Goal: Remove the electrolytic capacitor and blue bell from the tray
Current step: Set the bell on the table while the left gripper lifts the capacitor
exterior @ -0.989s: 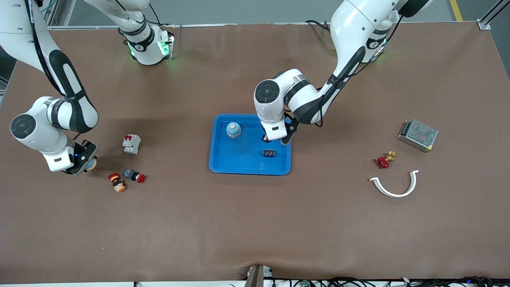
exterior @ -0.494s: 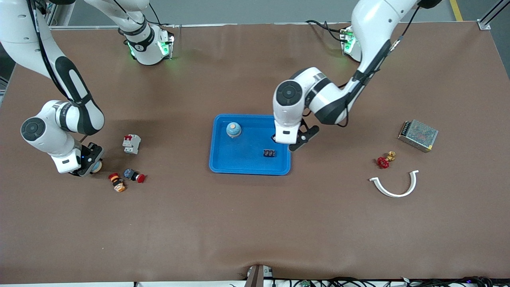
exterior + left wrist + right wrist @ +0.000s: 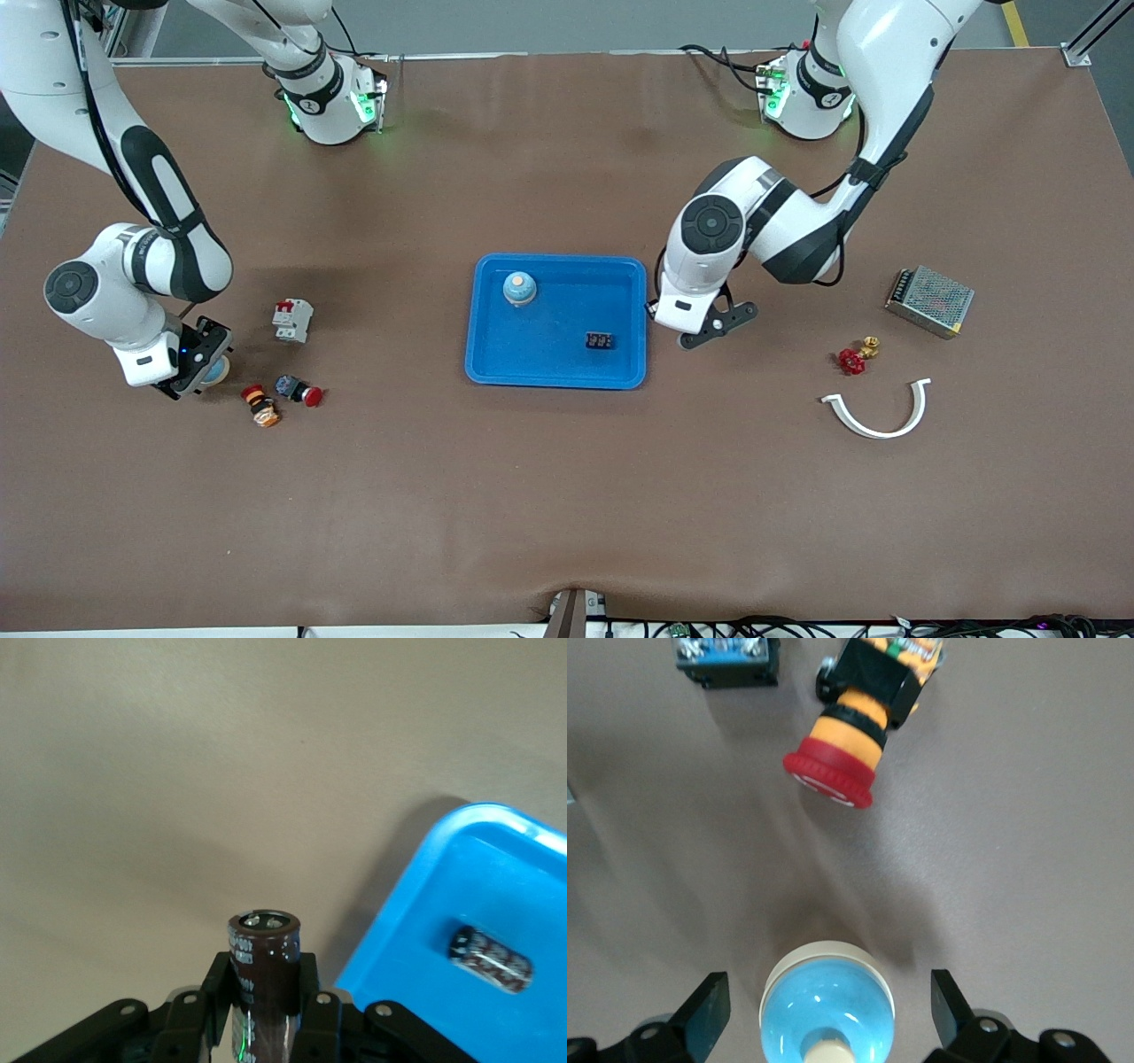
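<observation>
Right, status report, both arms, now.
Left pincer shut on capacitor, over bare table beside blue tray. Right pincer open, straddling bell on the table near red push button. Nothing in the way.

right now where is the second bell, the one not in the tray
The bell sits on the table at the right arm's end, between the open jaws of the right gripper, beside the orange-bodied red push button.
</observation>
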### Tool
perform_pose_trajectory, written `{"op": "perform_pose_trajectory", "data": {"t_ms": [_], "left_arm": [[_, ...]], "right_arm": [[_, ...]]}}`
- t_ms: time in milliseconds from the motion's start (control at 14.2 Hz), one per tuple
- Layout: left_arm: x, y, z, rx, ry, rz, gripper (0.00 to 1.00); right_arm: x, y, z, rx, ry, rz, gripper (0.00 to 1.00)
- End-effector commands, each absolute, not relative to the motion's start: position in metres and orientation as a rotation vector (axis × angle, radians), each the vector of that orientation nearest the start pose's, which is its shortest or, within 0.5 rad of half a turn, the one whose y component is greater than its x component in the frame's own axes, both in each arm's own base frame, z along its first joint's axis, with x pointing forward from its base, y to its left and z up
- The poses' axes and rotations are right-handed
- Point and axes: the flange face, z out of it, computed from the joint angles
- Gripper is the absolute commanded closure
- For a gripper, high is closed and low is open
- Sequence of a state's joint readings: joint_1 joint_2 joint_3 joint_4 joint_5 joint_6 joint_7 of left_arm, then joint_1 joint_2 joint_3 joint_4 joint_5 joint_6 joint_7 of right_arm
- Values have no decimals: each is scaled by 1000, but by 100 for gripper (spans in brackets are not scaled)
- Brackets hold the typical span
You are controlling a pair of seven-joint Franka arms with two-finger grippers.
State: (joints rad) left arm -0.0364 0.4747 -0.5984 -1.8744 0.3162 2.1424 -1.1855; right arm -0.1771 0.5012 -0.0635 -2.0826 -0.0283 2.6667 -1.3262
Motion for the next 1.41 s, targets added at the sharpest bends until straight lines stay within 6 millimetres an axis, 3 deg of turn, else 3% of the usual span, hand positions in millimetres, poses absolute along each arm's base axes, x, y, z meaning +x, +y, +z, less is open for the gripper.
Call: {"op": "perform_pose_trajectory", "data": {"t_ms": [0,141,283,494,706,989,1130,1342], "left_arm": [[508,-314,292,-3029,-511,95,100],[496,-293,284,-3055,-402,63,100],[477,-271,275,-3100,-289,-23,100],[463,-262,265,-3102,-221,-29,100],[455,-246,263,-3079,-170,-25,100],[433,-231,255,-3057,-37,-29,100],[426,-223,246,-3065,1,-25,100],[413,-219,242,-3054,31,-29,100]], "right_arm": [[587,-133,229,-2732,-1606,-76,0],[593,-128,260,-2754,-1415,-28,0],[602,-106,294,-2791,-1241,42,0],[607,-54,346,-2862,-945,168,0],[602,18,391,-2945,-731,192,0],[585,107,418,-3021,-513,196,0],[574,149,419,-3054,-375,216,0],[546,233,413,-3105,-161,236,0]]}}
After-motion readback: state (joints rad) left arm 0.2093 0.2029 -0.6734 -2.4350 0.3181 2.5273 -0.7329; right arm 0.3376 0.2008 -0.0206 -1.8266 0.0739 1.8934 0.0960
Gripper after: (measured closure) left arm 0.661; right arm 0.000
